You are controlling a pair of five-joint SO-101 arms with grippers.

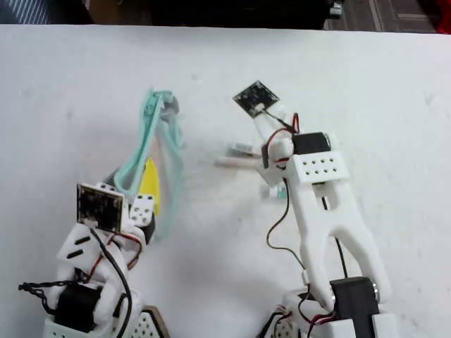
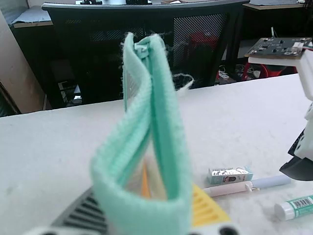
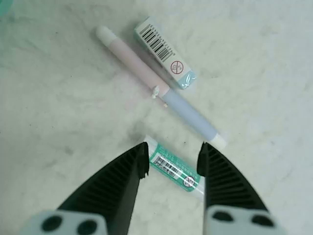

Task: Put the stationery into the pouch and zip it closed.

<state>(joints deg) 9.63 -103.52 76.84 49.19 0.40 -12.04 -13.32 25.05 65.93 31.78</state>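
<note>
You're looking at a mint-green cloth pouch (image 2: 146, 147), woven and fuzzy, with frayed threads at its edge. The pink-and-lilac plastic pen (image 3: 156, 85) is smooth and matt. The small pale-green box (image 3: 165, 51) has a glossy film wrap. The white tabletop (image 3: 58, 98) is matt and faintly mottled.

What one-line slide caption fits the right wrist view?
Open right gripper hovers over a green-labelled tube, beside a pen and small box.

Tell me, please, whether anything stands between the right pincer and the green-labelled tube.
Nothing visible does. The right pincer hangs open right over the tube, with only bare table around it. The pen and the box lie farther off, apart from the tube.
</note>
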